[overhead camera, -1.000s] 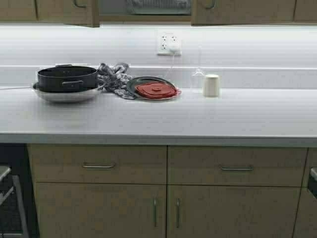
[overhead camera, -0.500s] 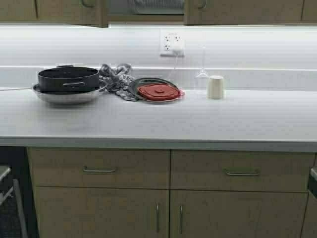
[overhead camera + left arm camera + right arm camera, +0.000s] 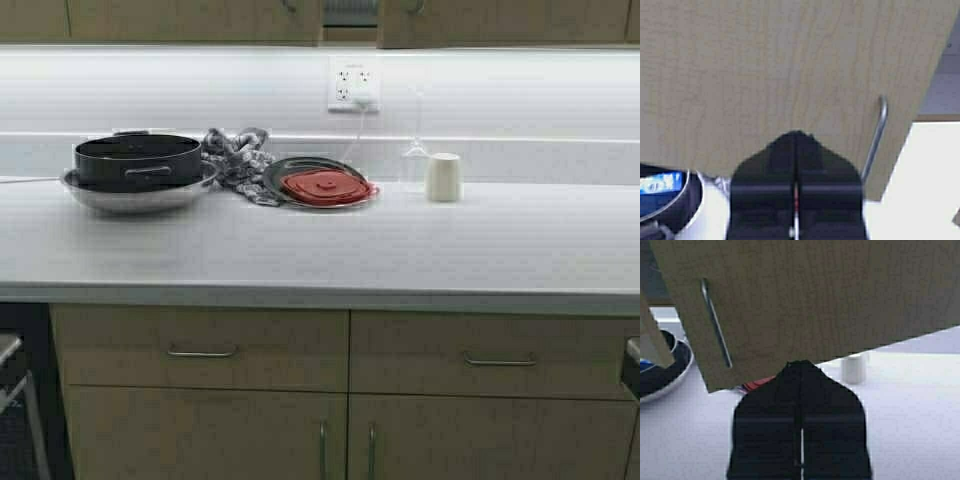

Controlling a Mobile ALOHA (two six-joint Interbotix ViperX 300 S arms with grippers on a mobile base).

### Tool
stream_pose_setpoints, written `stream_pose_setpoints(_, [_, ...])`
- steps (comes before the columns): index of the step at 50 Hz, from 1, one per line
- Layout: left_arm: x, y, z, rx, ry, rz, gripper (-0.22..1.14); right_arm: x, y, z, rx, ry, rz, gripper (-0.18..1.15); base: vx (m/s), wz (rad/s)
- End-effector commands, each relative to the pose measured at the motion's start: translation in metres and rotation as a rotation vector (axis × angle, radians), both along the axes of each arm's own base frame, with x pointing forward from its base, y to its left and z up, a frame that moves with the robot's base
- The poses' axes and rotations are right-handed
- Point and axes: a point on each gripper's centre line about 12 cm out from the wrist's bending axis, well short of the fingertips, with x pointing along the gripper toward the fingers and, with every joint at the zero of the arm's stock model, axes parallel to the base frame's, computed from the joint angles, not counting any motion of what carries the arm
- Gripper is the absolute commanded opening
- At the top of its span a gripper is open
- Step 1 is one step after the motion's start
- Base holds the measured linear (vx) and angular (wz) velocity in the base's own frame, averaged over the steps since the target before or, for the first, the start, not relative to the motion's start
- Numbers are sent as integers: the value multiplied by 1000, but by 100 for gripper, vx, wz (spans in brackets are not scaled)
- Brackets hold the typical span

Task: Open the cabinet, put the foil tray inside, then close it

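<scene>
- Both grippers, left gripper [image 3: 796, 145] and right gripper [image 3: 800, 371], have their fingers pressed together, each nosed up to a door of the cabinet [image 3: 190, 18]
- We see the door gap far narrower than a second ago, so closing is nearly done
- We can see only part of the foil tray now; the scene has shifted slightly, suggesting the base moved

The cabinet [image 3: 190, 18] doors had a matt, light wood-grain face, and the left door's handle [image 3: 875, 140] looked like smooth brushed metal. The left gripper [image 3: 796, 137] and right gripper [image 3: 800, 365] were matt black plastic. The counter [image 3: 330, 245] was smooth and pale. The pot [image 3: 138, 158] was dull black, sitting in a shiny steel bowl [image 3: 135, 192]. The cloth [image 3: 236, 160] looked soft and crumpled. The lid [image 3: 320, 185] was red plastic.
</scene>
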Motion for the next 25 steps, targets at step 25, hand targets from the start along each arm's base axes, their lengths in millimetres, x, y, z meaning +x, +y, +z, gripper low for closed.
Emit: stream_pose_setpoints(25, [-40, 8, -18, -2, 22, -15, 4, 62, 24, 29, 8, -45, 43, 7, 13, 2])
